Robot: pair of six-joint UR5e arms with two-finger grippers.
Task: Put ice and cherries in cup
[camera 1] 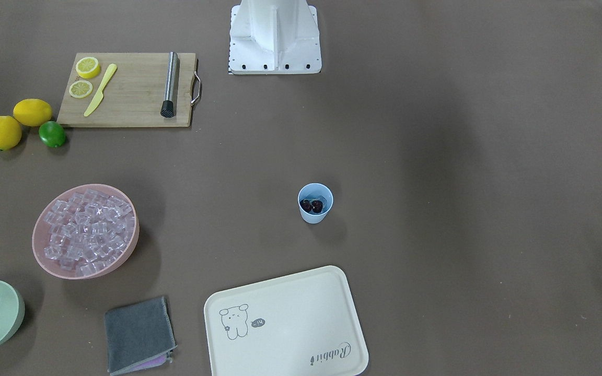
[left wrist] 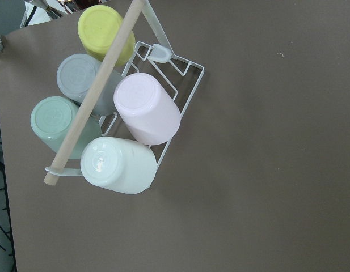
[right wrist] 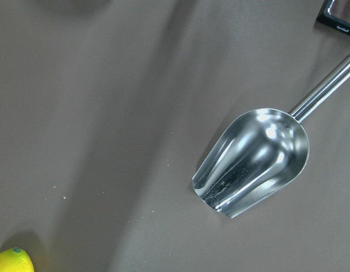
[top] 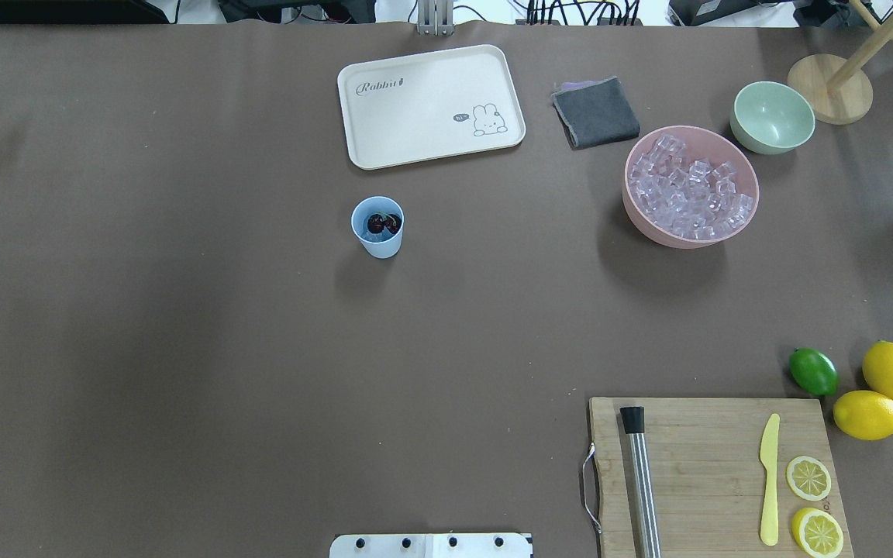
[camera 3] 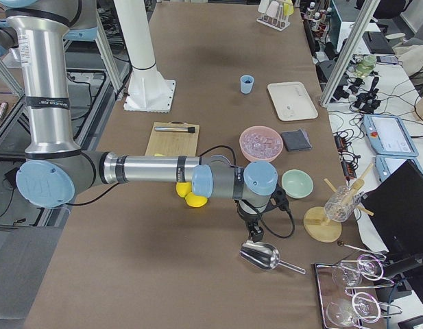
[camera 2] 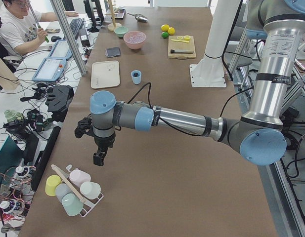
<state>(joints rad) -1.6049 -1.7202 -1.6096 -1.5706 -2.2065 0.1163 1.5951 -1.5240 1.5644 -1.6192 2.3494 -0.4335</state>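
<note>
cup (top: 377, 246) on brown table (top: 183, 349)

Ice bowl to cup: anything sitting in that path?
Nothing visible. Between the pink bowl holding the ice and the cup there is only bare table. The tray and grey cloth lie farther from the robot, off that line. The cherries are already in the cup.

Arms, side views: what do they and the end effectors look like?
Left arm and right arm: silver tubes, pale blue joint caps, grey joint housings, black cable along each forearm. Left end effector and right end effector: black.
</note>
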